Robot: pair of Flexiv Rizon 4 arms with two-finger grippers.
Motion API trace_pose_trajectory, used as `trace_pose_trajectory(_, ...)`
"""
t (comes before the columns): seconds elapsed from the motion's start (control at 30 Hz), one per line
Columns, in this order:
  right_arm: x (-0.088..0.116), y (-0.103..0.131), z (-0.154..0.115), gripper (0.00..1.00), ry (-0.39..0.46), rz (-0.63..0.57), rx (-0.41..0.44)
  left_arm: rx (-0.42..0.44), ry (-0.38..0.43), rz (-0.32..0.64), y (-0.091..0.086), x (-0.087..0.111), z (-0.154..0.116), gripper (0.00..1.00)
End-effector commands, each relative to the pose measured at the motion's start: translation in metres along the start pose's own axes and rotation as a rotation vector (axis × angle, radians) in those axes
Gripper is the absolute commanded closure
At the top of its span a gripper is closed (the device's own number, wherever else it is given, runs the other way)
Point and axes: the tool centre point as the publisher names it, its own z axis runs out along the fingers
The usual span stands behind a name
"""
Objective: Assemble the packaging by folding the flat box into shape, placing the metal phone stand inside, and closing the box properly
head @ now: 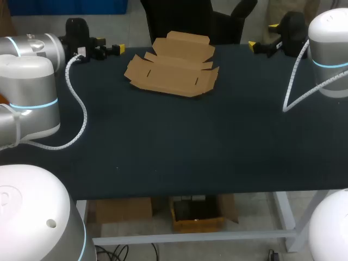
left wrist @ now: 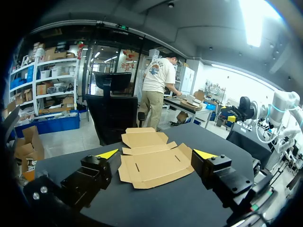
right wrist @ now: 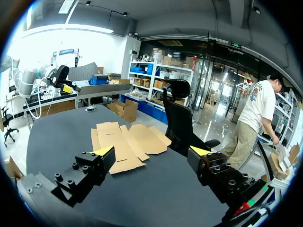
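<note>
While the flat box [head: 173,65] is seen unfolded at the table's [head: 163,141] far middle, the left gripper [left wrist: 156,153] and right gripper [right wrist: 151,150] are held wide of it. Both sets of jaws are shown open.

From the middle of the table [head: 174,147], you have open dark surface toward 3, 6 and 9 o'clock. The one obstacle is the flat box [head: 173,66] at 12 o'clock, lying low. The left gripper [head: 117,49] at 11 and the right gripper [head: 254,46] at 1 flank it, apart from it, with their fingers spread. The left arm's coiled cable [head: 81,117] droops at 9.
</note>
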Motion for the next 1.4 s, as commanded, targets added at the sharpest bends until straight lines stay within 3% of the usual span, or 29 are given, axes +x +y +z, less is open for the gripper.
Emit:
trace_pose_trajectory(0.03,0.0005,-0.0002,-0.0001,0.0,-0.002,0.0,-0.002,-0.003,0.001,-0.001,-0.0007,-0.0003,-0.0003,0.0)
trace_pose_trajectory(1.4,0.0,-0.001,-0.0001,0.0,0.003,0.01,0.006,-0.022,-0.019,0.0,-0.0007,0.0015,0.0015,0.0)
